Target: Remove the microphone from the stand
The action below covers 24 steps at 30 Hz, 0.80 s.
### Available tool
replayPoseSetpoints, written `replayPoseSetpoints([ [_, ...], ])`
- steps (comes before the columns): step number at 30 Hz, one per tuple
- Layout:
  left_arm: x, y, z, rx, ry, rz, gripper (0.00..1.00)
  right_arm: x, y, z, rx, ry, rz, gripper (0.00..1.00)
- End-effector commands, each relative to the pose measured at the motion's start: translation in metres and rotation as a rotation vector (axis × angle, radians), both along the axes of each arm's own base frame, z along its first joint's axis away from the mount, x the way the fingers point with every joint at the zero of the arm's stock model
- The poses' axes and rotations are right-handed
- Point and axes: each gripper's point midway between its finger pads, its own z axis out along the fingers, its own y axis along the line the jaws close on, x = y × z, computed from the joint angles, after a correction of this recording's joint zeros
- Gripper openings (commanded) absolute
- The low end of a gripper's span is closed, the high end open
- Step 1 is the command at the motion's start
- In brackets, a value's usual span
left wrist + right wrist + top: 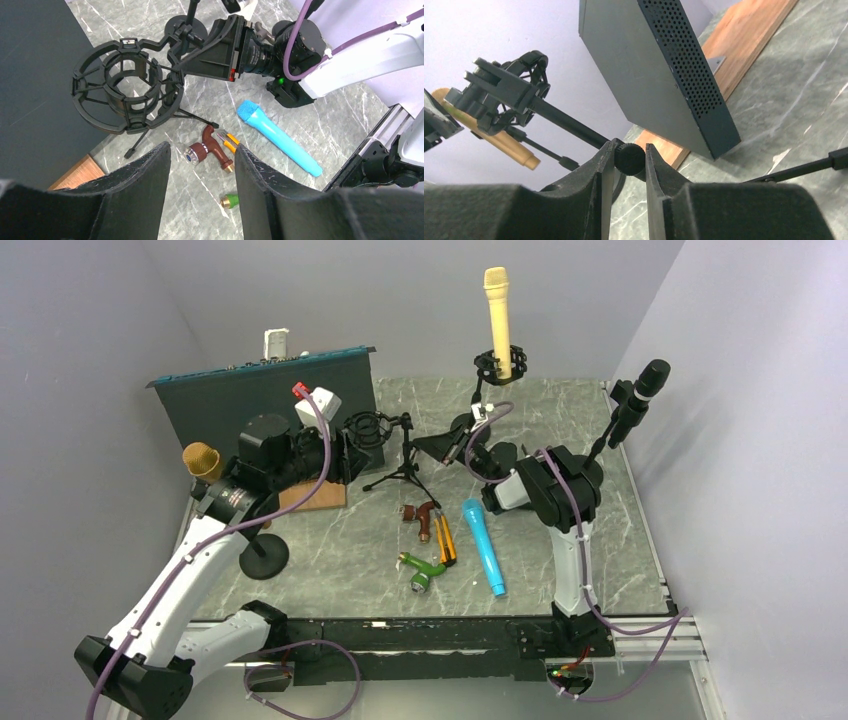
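Note:
A cream microphone stands upright in a black shock mount on a thin stand at the back centre. My right gripper is at a small tripod stand, shut on a black knurled knob on its pole. A gold-headed microphone shows at upper left in the right wrist view. My left gripper is open with nothing between its fingers. It hovers above the table beside an empty shock mount on that small tripod.
A gold-headed microphone on a round-based stand is at left, a black microphone on a stand at right. A blue microphone, brown tool, orange knife and green tool lie mid-table. A dark panel stands behind.

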Motion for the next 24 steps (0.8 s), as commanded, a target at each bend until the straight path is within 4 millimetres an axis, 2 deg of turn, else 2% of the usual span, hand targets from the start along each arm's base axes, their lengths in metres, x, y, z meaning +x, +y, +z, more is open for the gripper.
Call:
replayPoseSetpoints([
  [1, 0.005, -0.001, 0.009, -0.017, -0.037, 0.002, 0.54, -0.006, 0.003, -0.014, -0.071, -0.262, 0.014, 0.0],
  [5, 0.005, -0.001, 0.008, -0.014, -0.036, 0.004, 0.54, -0.005, 0.003, -0.017, -0.098, -0.301, 0.005, 0.01],
  [8, 0.006, -0.001, 0.009, -0.015, -0.036, 0.004, 0.54, -0.007, 0.0, -0.015, -0.102, -0.3, -0.005, 0.16],
  [11, 0.005, -0.001, 0.01, -0.014, -0.04, 0.005, 0.54, -0.014, -0.009, -0.011, -0.099, -0.264, -0.042, 0.27],
  [16, 0.003, 0.0, 0.012, -0.018, -0.048, 0.006, 0.54, -0.019, -0.028, 0.002, -0.112, -0.131, -0.137, 0.46],
  [17, 0.002, 0.0, 0.014, -0.023, -0.052, 0.005, 0.54, -0.019, -0.03, 0.01, -0.119, -0.109, -0.15, 0.5],
  [19, 0.001, 0.0, 0.015, -0.028, -0.054, -0.001, 0.54, -0.019, -0.033, 0.005, -0.165, -0.011, -0.162, 0.55],
  [24, 0.0, 0.001, 0.018, -0.032, -0.06, 0.001, 0.54, -0.024, -0.04, 0.008, -0.286, 0.123, -0.193, 0.65],
])
